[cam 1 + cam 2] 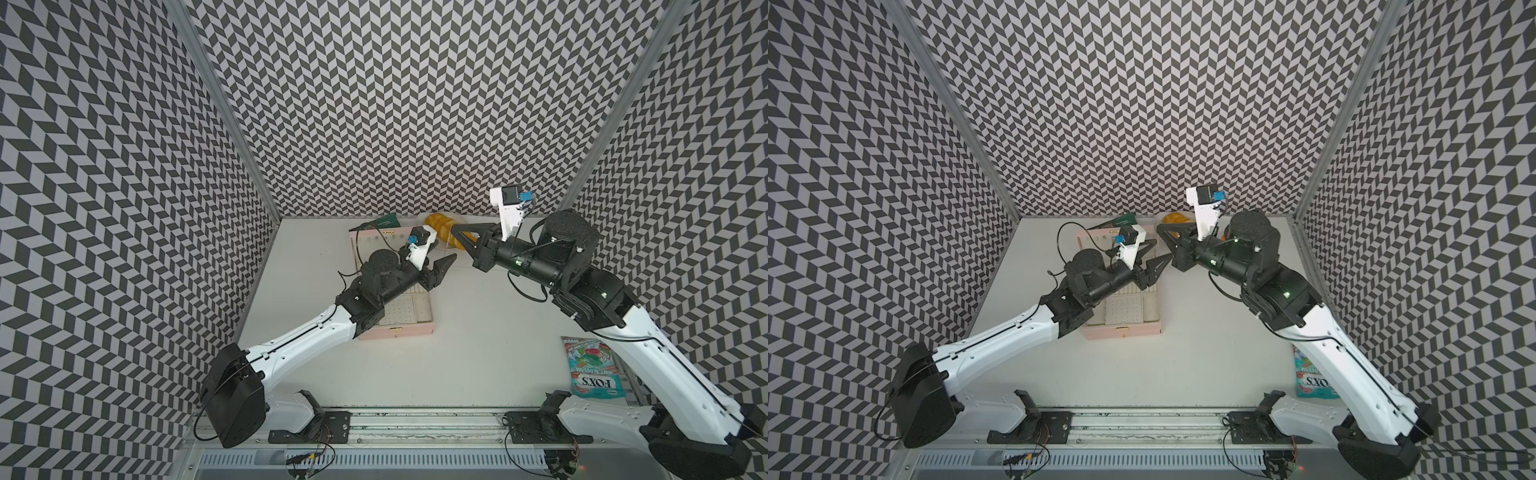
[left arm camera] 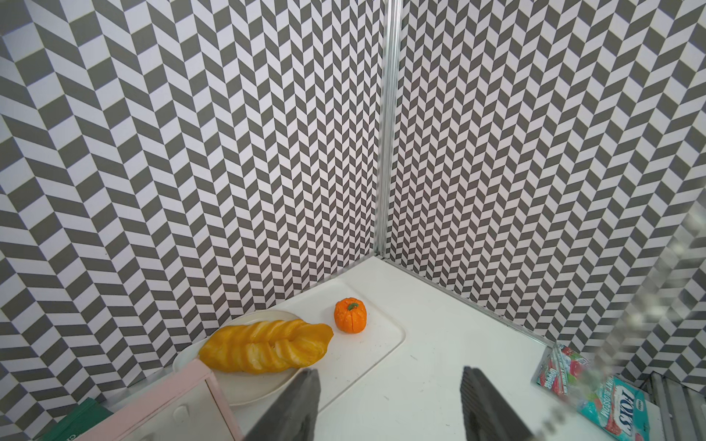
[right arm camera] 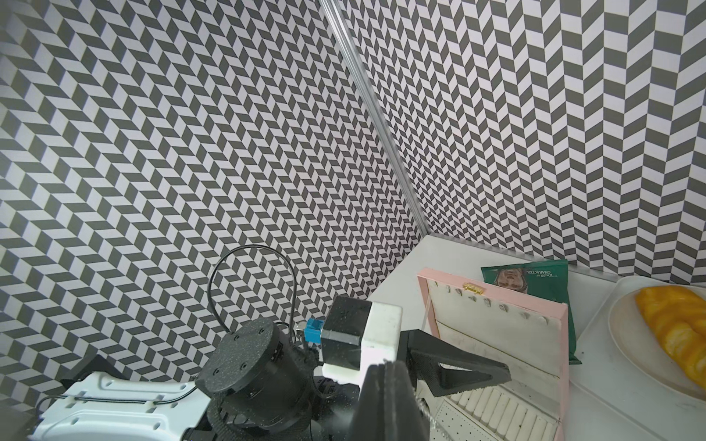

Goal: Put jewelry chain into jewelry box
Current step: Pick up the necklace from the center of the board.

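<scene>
Both arms reach in from their bases, forearms raised, wrists turned inward so the tools face each other. Left tool (image 2: 389, 369): jaws apart, with a wide gap between its two fingers (image 2: 298, 404). Right tool (image 1: 457, 228): roughly level, fingers pressed together and pinching the jewelry chain (image 3: 429, 414); a strand hangs just beside its fingers. The left tool sits just ahead of the right tool's tip and slightly below it. The tips are near each other, not touching.
</scene>
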